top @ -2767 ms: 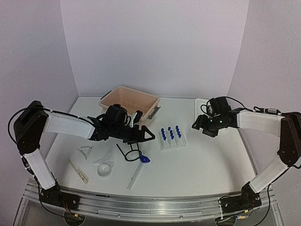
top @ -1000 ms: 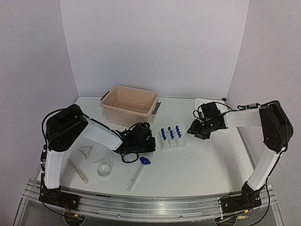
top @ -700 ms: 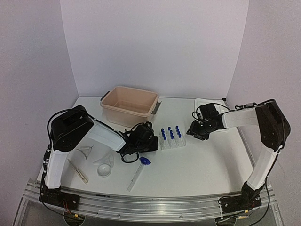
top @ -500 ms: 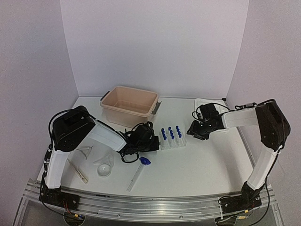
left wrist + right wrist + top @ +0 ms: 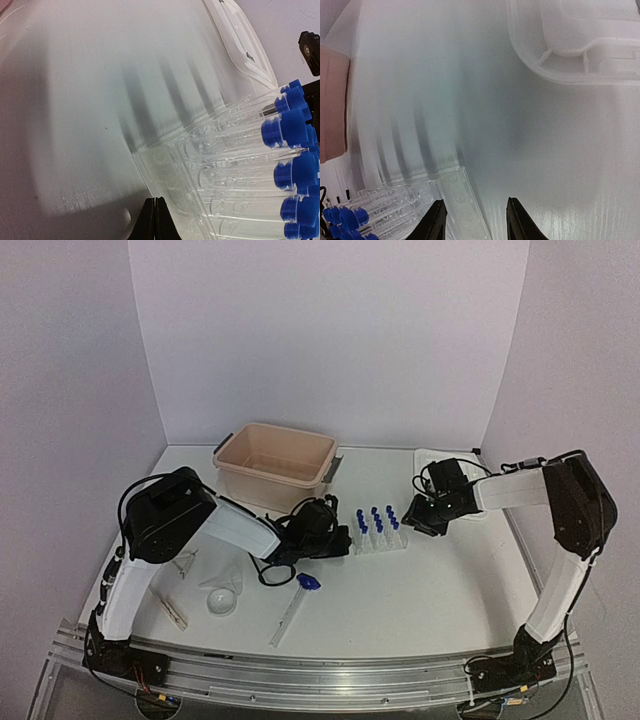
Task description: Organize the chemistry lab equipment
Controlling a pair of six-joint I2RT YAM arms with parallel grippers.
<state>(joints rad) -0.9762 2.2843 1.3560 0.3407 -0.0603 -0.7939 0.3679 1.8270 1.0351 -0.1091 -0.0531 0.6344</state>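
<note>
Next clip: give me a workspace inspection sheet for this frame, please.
Surface: white table.
Job's things: clear tube rack holding blue-capped tubes, centre; wire ring stand, funnel, wooden clamp, blue-based measuring cylinder, front left.
Clutter: beige tub rear; white lid rear right.
Grippers: left gripper shut at the rack's left end; right gripper open, just off the rack's right edge.
Cables: black leads along both arms.
Surroundings: plain walls.

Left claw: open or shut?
Shut. In the left wrist view the left claw has its tips together, no gap, at the edge of the clear tube rack.
</note>
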